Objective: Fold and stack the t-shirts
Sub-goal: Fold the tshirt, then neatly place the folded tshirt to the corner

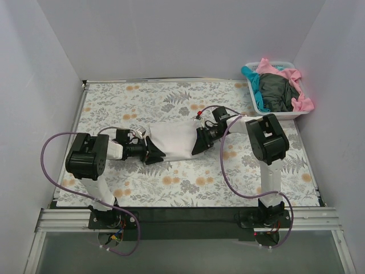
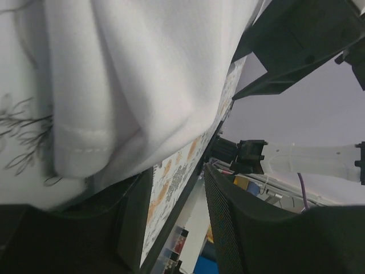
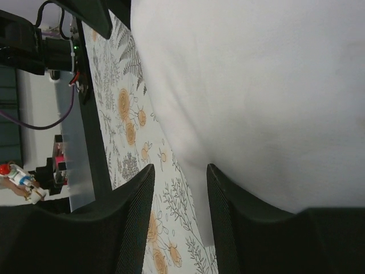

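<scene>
A plain white t-shirt (image 1: 178, 140) lies bunched in a rough fold on the printed sheet, mid-table. My left gripper (image 1: 153, 153) is at its left end, jaws open; in the left wrist view (image 2: 177, 171) the white cloth (image 2: 142, 74) hangs just above and over the left finger. My right gripper (image 1: 202, 141) is at the shirt's right end, jaws open; in the right wrist view (image 3: 180, 168) the shirt's edge (image 3: 256, 85) lies at the fingertips. Pink (image 1: 288, 74), teal (image 1: 255, 85) and dark grey-green (image 1: 276, 91) t-shirts sit heaped in the basket.
The white plastic basket (image 1: 279, 116) stands at the back right corner. The fern-and-flower sheet (image 1: 171, 182) covers the table. White walls close in the left, back and right sides. Purple cables loop from both arms.
</scene>
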You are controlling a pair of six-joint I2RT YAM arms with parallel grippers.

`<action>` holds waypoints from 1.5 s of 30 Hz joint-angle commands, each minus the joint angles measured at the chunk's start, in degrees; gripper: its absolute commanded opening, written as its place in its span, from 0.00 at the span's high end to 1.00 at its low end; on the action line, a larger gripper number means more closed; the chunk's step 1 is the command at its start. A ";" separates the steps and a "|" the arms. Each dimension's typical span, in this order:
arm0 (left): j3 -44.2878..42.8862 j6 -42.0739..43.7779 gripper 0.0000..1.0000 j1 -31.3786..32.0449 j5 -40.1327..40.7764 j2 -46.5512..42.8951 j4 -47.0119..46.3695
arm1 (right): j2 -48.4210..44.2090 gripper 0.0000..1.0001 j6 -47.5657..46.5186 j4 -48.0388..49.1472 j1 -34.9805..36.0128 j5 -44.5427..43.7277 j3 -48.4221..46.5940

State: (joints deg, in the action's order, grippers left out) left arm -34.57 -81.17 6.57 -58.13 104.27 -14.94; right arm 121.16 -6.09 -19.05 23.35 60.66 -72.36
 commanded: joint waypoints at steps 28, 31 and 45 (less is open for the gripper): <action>-31.27 22.19 0.02 32.98 64.89 -10.94 41.40 | -31.51 0.04 -16.59 -21.29 -16.50 -21.63 -0.25; -30.47 22.10 0.02 33.33 69.81 -5.67 40.16 | -32.74 0.02 -16.85 -21.38 -16.85 -22.43 1.51; -29.67 32.11 0.05 12.52 73.25 1.99 41.57 | -33.01 0.02 -18.96 -23.23 -20.10 -22.87 1.43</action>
State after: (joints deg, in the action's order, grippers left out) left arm -65.63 -54.15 25.87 12.19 105.43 23.16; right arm 89.27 -23.42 -40.64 3.75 37.43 -70.39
